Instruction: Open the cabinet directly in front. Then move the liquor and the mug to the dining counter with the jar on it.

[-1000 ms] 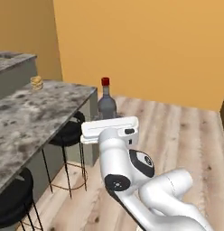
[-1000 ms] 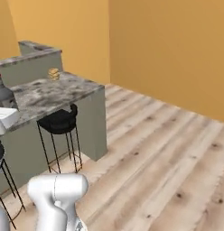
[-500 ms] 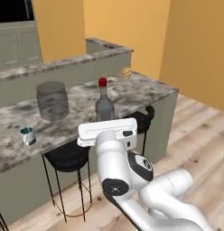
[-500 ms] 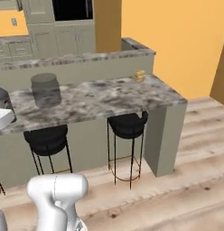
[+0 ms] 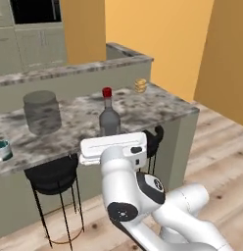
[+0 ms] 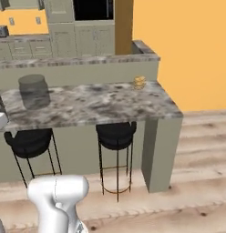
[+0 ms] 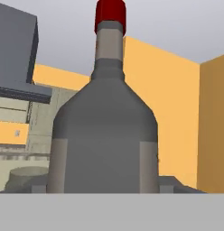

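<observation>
Nearest, the gripper [image 5: 109, 139] holds the liquor [image 5: 109, 117] upright, its jaws closed on the wide bottle body, red cap up, over the near edge of the dining counter [image 5: 157, 105]. Farther left on that counter stands the jar [image 5: 42, 112], with the mug [image 5: 2, 150] at the left edge. Black stools [image 6: 116, 134] sit beneath the counter's near side.

On the worktop [image 5: 157, 110] stand one jar [image 5: 42, 112], one mug [image 5: 2, 150] and one small yellow thing [image 5: 140, 86], perhaps a stack of biscuits. One bottle [image 5: 109, 116] rises before it. Two stools [image 6: 115, 135] stand under it.
</observation>
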Tool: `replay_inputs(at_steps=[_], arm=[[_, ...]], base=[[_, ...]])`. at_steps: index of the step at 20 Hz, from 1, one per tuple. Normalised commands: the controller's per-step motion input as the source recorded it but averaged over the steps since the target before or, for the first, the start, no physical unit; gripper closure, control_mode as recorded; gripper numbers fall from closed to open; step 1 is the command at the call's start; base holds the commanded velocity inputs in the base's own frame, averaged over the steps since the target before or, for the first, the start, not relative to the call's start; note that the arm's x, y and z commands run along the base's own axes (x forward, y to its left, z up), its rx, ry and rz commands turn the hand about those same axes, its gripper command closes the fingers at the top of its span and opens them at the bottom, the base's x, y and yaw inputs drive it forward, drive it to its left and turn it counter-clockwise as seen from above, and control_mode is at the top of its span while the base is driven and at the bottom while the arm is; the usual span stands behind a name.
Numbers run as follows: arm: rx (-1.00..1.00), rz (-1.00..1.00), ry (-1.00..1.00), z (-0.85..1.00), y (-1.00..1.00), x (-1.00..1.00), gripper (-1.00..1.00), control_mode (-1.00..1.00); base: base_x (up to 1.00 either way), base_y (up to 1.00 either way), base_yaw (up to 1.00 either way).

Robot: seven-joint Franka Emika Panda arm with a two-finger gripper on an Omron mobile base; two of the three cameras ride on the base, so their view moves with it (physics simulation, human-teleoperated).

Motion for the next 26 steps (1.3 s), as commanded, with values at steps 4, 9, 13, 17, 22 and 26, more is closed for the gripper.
replay_inputs(at_steps=[4,9,13,17,22,26], arm=[[0.0,0.0,0.0,0.0,0.0,0.0,1.0,1.0],[0.0,0.0,0.0,0.0,0.0,0.0,1.0,1.0],[0.0,0.0,0.0,0.0,0.0,0.0,1.0,1.0],[0.0,0.0,0.0,0.0,0.0,0.0,1.0,1.0],[0.0,0.0,0.0,0.0,0.0,0.0,1.0,1.0],[0.0,0.0,0.0,0.0,0.0,0.0,1.0,1.0]], base=[[0.14,-0.29,0.51],[-0.01,-0.06,0.19],[0.24,0.11,0.0],[0.44,0.78,0.0],[0.72,0.21,0.0],[0.92,-0.26,0.12]])
